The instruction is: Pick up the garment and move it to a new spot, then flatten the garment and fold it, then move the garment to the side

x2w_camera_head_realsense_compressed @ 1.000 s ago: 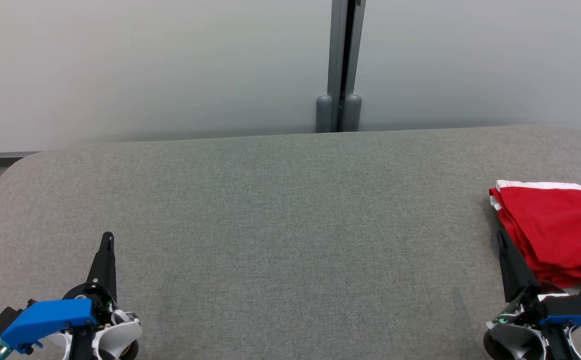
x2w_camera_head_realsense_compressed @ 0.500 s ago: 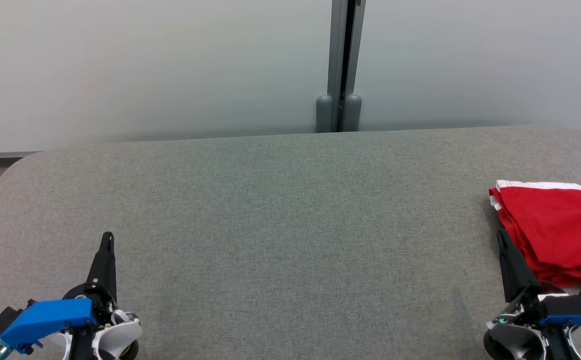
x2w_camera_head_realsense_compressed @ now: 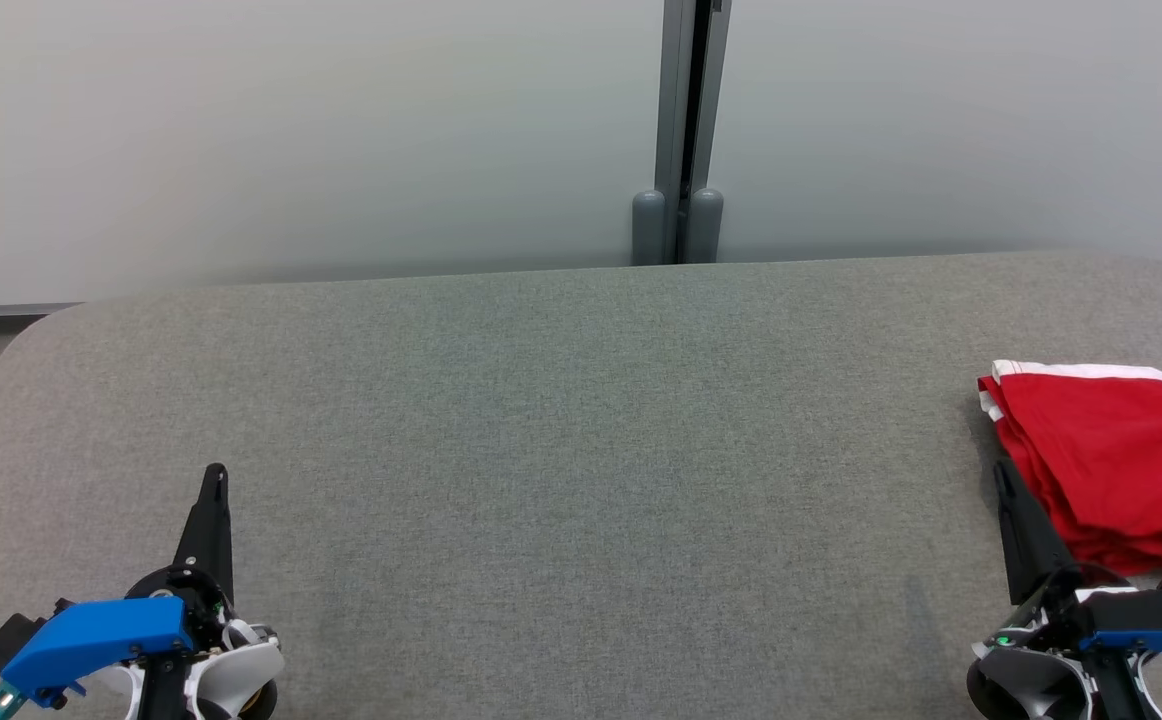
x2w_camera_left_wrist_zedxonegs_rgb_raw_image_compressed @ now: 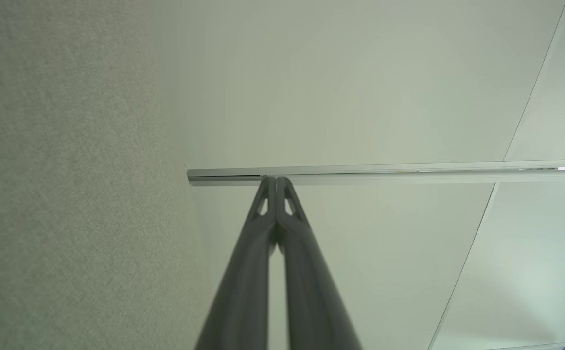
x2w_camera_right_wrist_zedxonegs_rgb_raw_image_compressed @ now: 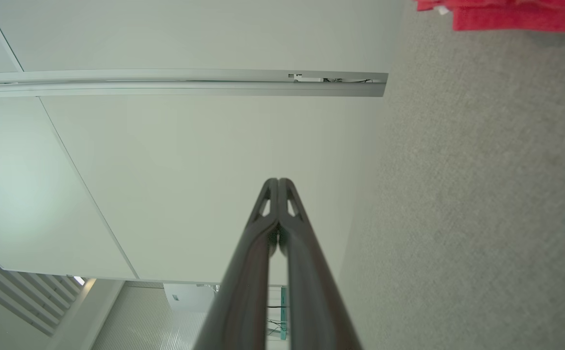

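Observation:
The garment point(x2w_camera_head_realsense_compressed: 1121, 460) is red with white trim, folded into a compact stack at the right edge of the grey table point(x2w_camera_head_realsense_compressed: 581, 440); a strip of the garment point(x2w_camera_right_wrist_zedxonegs_rgb_raw_image_compressed: 506, 12) also shows at the top right of the right wrist view. My right gripper point(x2w_camera_head_realsense_compressed: 1001, 472) rests at the lower right, shut and empty, its tip just left of the stack's near edge. At the lower left, far from the cloth, my left gripper point(x2w_camera_head_realsense_compressed: 214, 472) is shut with nothing in it. Both wrist views show the fingertips pressed together, left gripper point(x2w_camera_left_wrist_zedxonegs_rgb_raw_image_compressed: 276, 180) and right gripper point(x2w_camera_right_wrist_zedxonegs_rgb_raw_image_compressed: 278, 181).
A pale wall with a grey vertical post point(x2w_camera_head_realsense_compressed: 686, 130) stands behind the table's far edge. The wide middle of the grey fabric surface lies between the two grippers. The table's rounded left corner point(x2w_camera_head_realsense_compressed: 31, 330) drops off to a floor strip.

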`<state>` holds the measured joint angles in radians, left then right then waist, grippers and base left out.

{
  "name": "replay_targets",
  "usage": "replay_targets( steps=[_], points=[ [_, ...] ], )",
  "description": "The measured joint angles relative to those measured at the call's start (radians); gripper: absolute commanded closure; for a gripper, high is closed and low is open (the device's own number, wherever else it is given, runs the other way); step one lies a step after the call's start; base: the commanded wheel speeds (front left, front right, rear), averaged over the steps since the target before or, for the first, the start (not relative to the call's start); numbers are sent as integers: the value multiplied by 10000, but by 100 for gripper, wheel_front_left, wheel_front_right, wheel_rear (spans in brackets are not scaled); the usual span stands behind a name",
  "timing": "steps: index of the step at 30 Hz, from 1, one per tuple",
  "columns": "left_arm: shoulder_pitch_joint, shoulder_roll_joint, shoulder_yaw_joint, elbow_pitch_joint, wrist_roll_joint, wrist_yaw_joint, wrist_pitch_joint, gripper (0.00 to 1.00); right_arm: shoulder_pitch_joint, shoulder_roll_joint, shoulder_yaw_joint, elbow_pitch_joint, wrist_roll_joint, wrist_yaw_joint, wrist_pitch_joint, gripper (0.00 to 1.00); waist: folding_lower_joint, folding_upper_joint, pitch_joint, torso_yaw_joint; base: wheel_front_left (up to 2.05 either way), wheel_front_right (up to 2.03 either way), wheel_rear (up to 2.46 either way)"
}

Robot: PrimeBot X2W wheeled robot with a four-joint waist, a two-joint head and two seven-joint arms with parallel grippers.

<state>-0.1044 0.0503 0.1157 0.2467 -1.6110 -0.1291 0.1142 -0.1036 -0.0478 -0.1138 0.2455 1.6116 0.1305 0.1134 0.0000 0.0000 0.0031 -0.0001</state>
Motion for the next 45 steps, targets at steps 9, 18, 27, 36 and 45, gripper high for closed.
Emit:
replay_targets(
  steps=[9,18,27,36,45],
  points=[
    [0,0,0,0,0,0,0,100,0,0,0,0,0,0,0,100,0,0,0,0,0,0,0],
    [0,0,-2,0,0,0,0,100,0,0,0,0,0,0,0,100,0,0,0,0,0,0,0],
    [0,0,-2,0,0,0,0,100,0,0,0,0,0,0,0,100,0,0,0,0,0,0,0],
    [0,0,-2,0,0,0,0,100,0,0,0,0,0,0,0,100,0,0,0,0,0,0,0],
    [0,0,-2,0,0,0,0,100,0,0,0,0,0,0,0,100,0,0,0,0,0,0,0]
  ],
)
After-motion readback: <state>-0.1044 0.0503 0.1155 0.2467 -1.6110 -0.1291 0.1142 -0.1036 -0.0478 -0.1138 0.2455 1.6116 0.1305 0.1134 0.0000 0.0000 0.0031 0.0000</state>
